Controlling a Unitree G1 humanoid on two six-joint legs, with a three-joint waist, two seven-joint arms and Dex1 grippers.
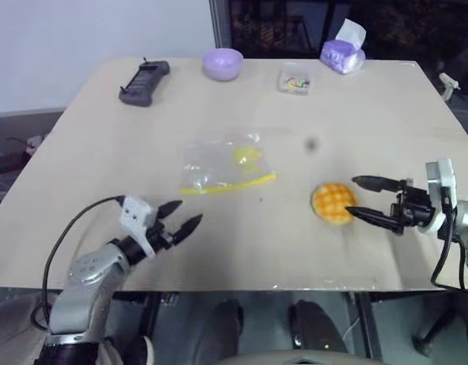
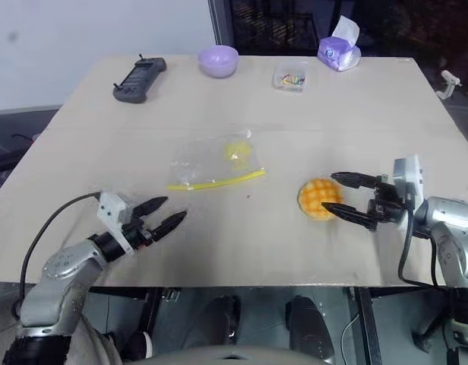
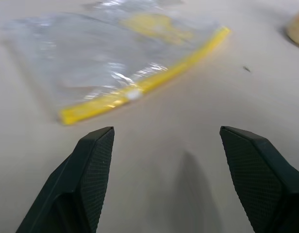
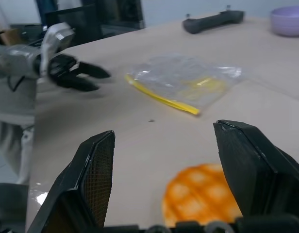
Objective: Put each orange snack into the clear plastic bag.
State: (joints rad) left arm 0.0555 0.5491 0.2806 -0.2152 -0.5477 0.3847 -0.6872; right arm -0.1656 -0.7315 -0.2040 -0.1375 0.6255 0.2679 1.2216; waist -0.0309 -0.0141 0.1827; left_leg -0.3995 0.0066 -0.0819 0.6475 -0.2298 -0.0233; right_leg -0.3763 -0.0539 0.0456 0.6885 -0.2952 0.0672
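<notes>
1. The orange snack (image 1: 333, 202) sits on the table (image 1: 386, 122), just beside the right gripper (image 1: 361, 204) — jaws spread, empty.
2. It looks soft, light — grip across its domed sides gently.
3. The clear plastic bag (image 1: 222, 163) lies flat, limp and slippery; left gripper (image 1: 182, 215) spread nearby.

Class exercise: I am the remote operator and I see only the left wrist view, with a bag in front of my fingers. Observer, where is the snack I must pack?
Observer: The orange snack lies on the table, to the right of the clear bag.
Operator: Is anything holding it?
Observer: No. The right gripper is open, with its fingers still above the snack, which rests on the table.
Operator: What lies beyond the bag?
Observer: A lavender bowl stands at the far edge.
</notes>
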